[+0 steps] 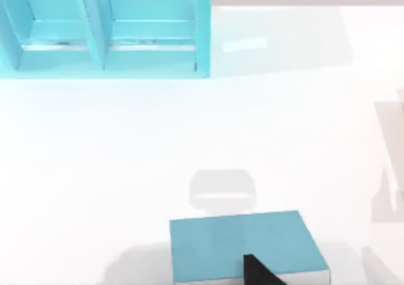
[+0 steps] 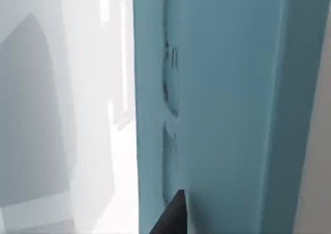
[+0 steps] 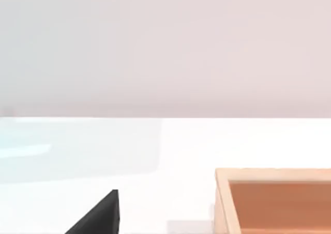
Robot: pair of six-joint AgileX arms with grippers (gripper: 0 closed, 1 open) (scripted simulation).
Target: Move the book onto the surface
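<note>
The book (image 1: 237,244), teal-covered with a white page edge along its near side, hovers near the front edge of the top view, right of centre. Its grey shadow (image 1: 222,190) shows on the surface (image 1: 113,152) to its left and right, so the book is off the white tabletop. My left gripper (image 1: 259,271) shows as a black finger lying on the cover at the book's near edge. In the left wrist view the teal cover (image 2: 217,104) is very close, with a black fingertip (image 2: 173,216) pressed on it. A black finger of my right gripper (image 3: 98,216) hangs over bare tabletop.
The light-teal shelf unit (image 1: 104,29) with upright dividers stands at the back left of the table. A shallow wooden box (image 3: 274,200) sits on the tabletop in the right wrist view. Grey arm shadows (image 1: 388,171) lie along the right edge.
</note>
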